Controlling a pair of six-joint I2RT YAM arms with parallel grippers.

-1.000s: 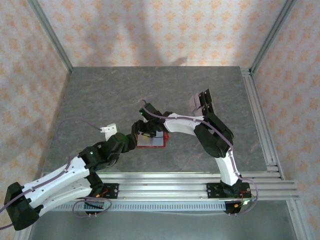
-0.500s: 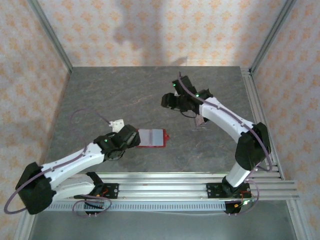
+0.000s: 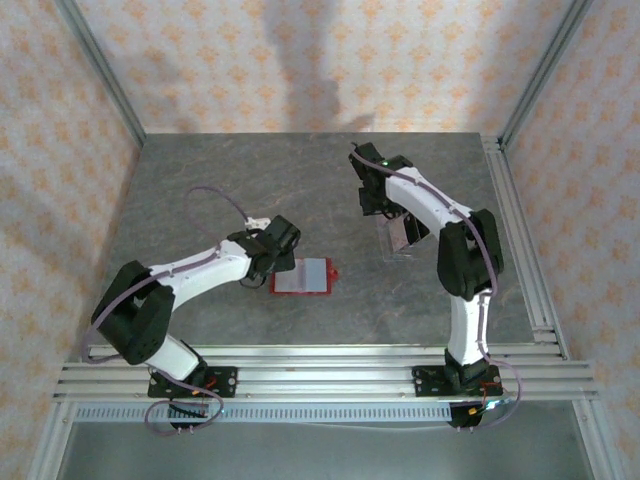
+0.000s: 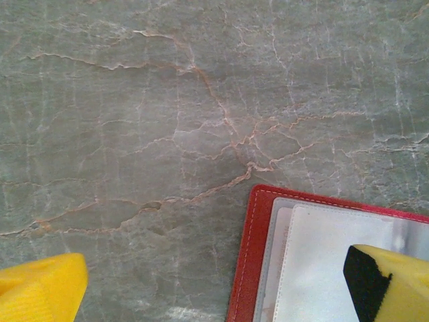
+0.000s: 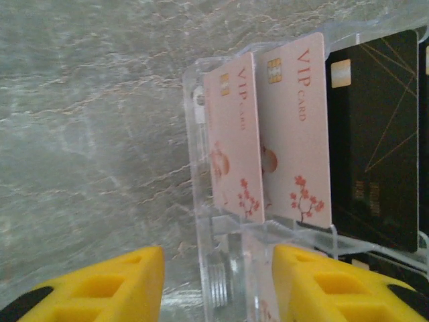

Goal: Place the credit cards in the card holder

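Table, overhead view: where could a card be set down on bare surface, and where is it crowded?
Bare table runs along the back wall, and between the card holder and the clear card stand. Crowded: the holder's left edge under the open left gripper, and the stand, straddled by the right gripper.

In your left wrist view, the card holder [image 4: 249, 268] ran off the bottom and right edges. One finger [image 4: 395, 285] of the left tool [image 4: 213, 288] covered part of its clear sleeve, and both fingers were cropped below.

In your right wrist view, the black credit card [image 5: 375, 134] was cut at the right. The clear stand [image 5: 201, 168] was near the lens, and you could tell that the pink credit cards [image 5: 295, 121] were seated upright. From above, the print on them was too small to read.
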